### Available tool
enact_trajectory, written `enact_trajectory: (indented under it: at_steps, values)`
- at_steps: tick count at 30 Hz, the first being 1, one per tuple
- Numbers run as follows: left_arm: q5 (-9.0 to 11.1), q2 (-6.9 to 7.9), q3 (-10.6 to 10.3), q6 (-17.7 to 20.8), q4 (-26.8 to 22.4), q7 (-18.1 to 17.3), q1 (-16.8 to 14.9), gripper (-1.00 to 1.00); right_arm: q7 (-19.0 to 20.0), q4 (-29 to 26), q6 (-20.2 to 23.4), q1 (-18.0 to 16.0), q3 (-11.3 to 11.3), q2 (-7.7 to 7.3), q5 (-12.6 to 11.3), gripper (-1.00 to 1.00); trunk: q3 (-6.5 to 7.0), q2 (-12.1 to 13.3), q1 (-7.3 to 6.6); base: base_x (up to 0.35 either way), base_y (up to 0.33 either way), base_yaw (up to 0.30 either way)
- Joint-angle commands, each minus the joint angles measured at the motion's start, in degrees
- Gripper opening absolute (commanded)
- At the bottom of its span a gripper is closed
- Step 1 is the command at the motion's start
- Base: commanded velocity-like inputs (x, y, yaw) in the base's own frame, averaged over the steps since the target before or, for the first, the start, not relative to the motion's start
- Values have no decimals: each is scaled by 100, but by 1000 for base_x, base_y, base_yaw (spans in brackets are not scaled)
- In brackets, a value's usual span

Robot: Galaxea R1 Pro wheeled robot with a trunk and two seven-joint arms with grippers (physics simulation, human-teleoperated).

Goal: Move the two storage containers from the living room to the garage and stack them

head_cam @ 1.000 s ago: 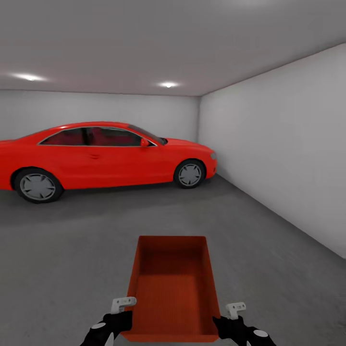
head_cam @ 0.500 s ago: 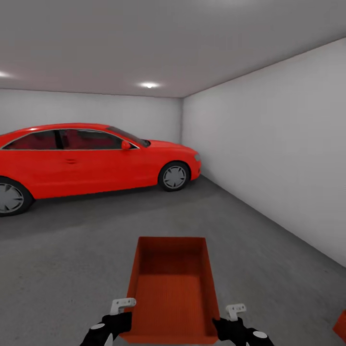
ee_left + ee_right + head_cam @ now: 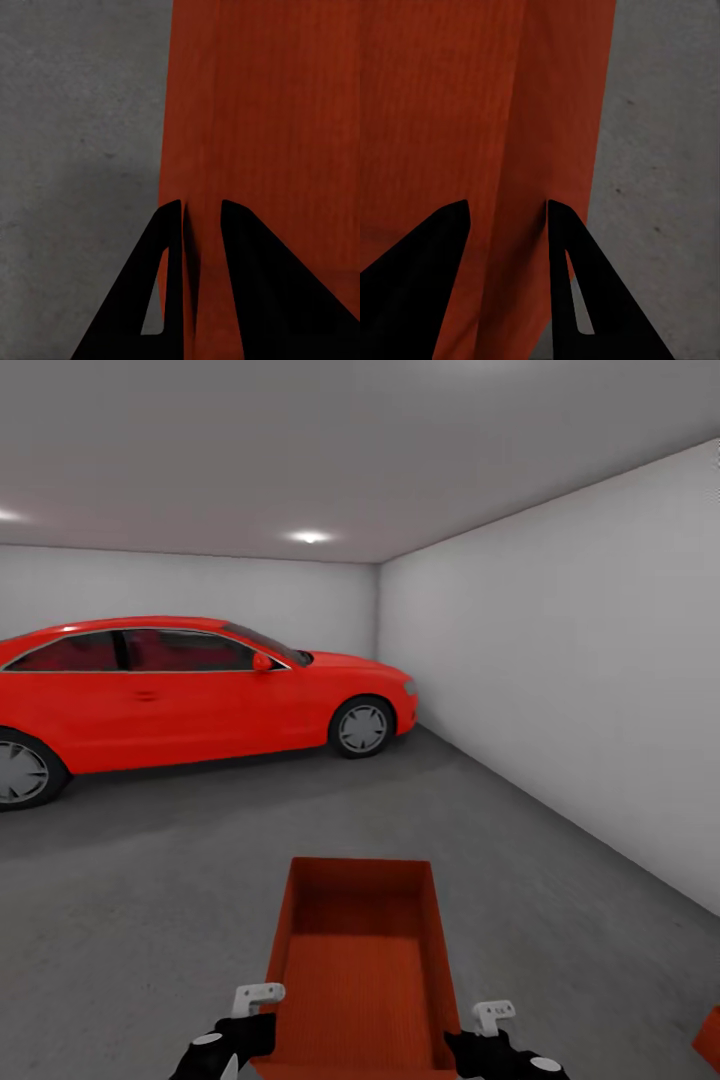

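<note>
2 grippers hold 1 orange-red container (image 3: 362, 965) between them in the garage, low in the head view at 6 o'clock. The left gripper (image 3: 243, 1032) sits at the container's near left corner, at about 7 o'clock, and the right gripper (image 3: 487, 1040) at its near right corner, at about 5 o'clock. In the left wrist view the left gripper (image 3: 201, 217) has both black fingers over the inner side of the container's (image 3: 262, 127) side wall. In the right wrist view the right gripper (image 3: 506, 214) likewise has its fingers over the inner side of the opposite wall of the container (image 3: 480, 105), though whether both fingers press on it I cannot tell. The container is open at the top, with its long side running away from the robot, over the dark grey concrete floor (image 3: 140, 900).

A 2nd orange-red container (image 3: 708, 1036) shows as a corner at the picture's edge, at about 4 o'clock. A red car (image 3: 190, 690) stands side-on at 10 o'clock, near the far wall. A pale grey side wall (image 3: 580, 690) runs along at 3 o'clock, and 1 ceiling light (image 3: 310, 537) glows at 12 o'clock.
</note>
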Motion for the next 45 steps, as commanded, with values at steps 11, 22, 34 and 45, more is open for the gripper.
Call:
enact_trajectory:
  at_steps: [11,22,34,45]
  values:
    - [-39,-95,39,-5,-28,13,-5,-100,58,24,-5,-3,149,-33,-183,-100,-9,-8,1,0,0,-235]
    - [129,-144,39,-329,-28,13,-5,-100,58,24,-11,-2,-356,222,512,-100,-9,-8,1,0,0,-267]
    - [129,-144,39,-329,-28,13,-5,-100,108,24,-18,-2,-356,222,512,-100,-9,-8,1,0,0,-29]
    - [129,-144,39,-329,-28,13,-5,-100,106,24,-14,-3,-354,222,512,-100,-9,-8,1,0,0,0]
